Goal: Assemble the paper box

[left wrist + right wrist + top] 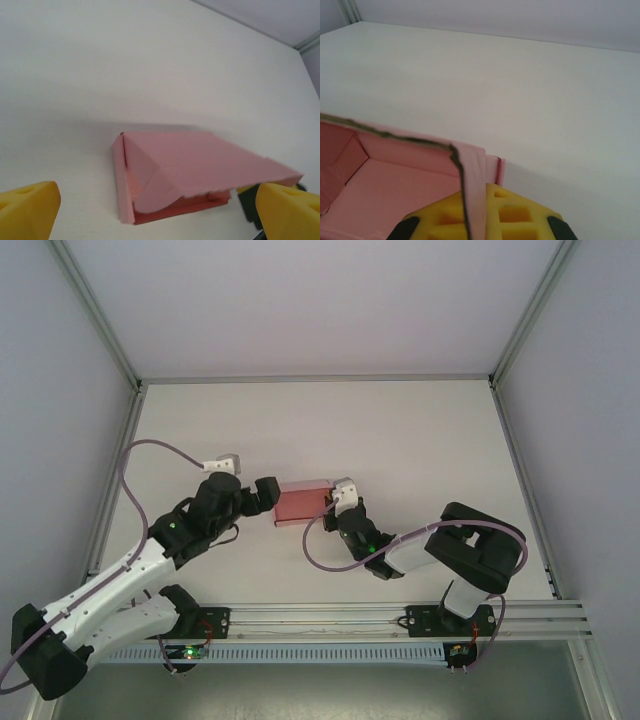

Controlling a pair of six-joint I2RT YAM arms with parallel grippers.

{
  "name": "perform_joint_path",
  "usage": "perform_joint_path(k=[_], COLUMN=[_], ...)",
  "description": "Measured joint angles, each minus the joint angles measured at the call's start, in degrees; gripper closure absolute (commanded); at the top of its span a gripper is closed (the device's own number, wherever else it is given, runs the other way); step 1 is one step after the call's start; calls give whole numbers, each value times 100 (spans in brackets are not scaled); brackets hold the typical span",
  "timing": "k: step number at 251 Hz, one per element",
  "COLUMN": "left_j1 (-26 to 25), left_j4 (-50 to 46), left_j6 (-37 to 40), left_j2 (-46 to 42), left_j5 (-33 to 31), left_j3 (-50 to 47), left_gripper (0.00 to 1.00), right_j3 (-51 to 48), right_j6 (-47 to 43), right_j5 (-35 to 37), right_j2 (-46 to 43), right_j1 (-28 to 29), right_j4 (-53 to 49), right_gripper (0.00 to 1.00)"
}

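1 paper box [303, 503] is flanked: left gripper [266, 496] at 9 o'clock is spread wide, empty; right gripper [337, 502] at 3 o'clock is clamped on its wall.

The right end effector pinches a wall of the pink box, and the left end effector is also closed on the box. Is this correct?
Not quite. The left end effector is open, its yellow fingers wide apart in front of the box, as the left wrist view shows. The right end effector does pinch a wall of the pink box.
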Motion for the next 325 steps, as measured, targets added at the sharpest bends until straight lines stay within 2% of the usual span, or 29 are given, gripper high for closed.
perform_joint_path(k=[52,98,123,150,179,239,261,295,312,325], left_j1=[280,514,669,708,710,713,715,715,713,713], left_j4=[-33,214,474,691,890,1373,1589,1746,1808,1849], left_j6=[-345,-575,-647,-671,-699,-715,-723,-713,-686,-675], left_j2=[1073,2096,2557,2861,3014,3064,3064,3093,3119,3130], left_j5=[105,555,957,1294,1462,1552,1596,1690,1738,1777], left_j3=[461,459,452,442,417,39,-55,-96,-136,-168], left_gripper=[0,0,10,17,21,26,29,40,40,39], right_j3=[-46,-46,-44,-44,-44,-114,-177,-393,-538,-605], right_j6=[55,133,155,170,197,282,297,345,422,468], right_j5=[79,127,153,166,177,52,-61,-431,-581,-728], right_j2=[144,234,280,323,378,437,352,26,-199,-466], right_j1=[55,129,129,127,127,155,155,157,155,155], right_j4=[208,286,328,317,199,-66,-90,-321,-511,-754], right_gripper=[98,96,95,95,87,80,71,56,53,46])
